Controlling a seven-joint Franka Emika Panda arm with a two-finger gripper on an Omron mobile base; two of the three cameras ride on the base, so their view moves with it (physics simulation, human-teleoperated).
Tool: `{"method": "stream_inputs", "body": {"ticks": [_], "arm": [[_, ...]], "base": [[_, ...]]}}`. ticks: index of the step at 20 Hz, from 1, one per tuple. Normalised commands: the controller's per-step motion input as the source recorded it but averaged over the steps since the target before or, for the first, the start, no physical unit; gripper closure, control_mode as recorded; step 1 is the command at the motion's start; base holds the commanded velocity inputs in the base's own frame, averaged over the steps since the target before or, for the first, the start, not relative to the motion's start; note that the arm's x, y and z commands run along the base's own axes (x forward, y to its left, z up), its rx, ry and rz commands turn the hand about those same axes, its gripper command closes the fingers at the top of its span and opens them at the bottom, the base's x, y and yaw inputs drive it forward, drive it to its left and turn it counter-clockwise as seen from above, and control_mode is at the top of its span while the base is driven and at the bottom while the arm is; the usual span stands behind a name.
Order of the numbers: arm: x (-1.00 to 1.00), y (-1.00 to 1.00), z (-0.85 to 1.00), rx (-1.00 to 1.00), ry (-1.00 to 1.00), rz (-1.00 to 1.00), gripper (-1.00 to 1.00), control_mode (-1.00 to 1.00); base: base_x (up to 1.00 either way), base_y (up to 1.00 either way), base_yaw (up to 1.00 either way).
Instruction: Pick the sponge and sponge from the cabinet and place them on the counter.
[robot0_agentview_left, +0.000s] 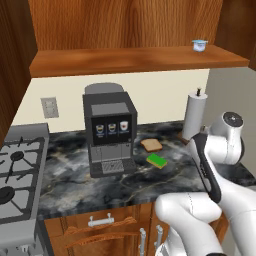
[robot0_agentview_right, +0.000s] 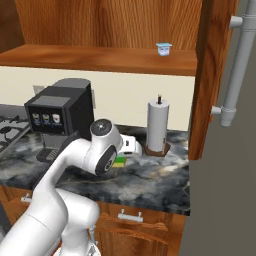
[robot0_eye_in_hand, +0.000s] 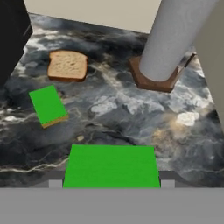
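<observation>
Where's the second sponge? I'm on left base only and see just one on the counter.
Observer: Hand view: the second sponge sits between the gripper tips, above the counter.
Operator: What's under it?
Observer: Bare counter. The first sponge lies apart from it, to the left in that view.
Operator: Clear of the towel roll?
Observer: Yes. In the hand view the roll stands further ahead to the right, with a gap between.
</observation>
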Motion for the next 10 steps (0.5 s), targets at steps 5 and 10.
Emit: {"method": "stream_inputs", "body": {"ticks": [5, 10], "arm": [[0.23, 0.0, -0.51, -0.05, 0.0, 0.04, 1.0, -1.0], [0.25, 0.0, -0.47, -0.05, 0.0, 0.04, 1.0, -1.0]], "base": [[0.0, 0.0, 0.0], [0.0, 0.0, 0.0]]}}
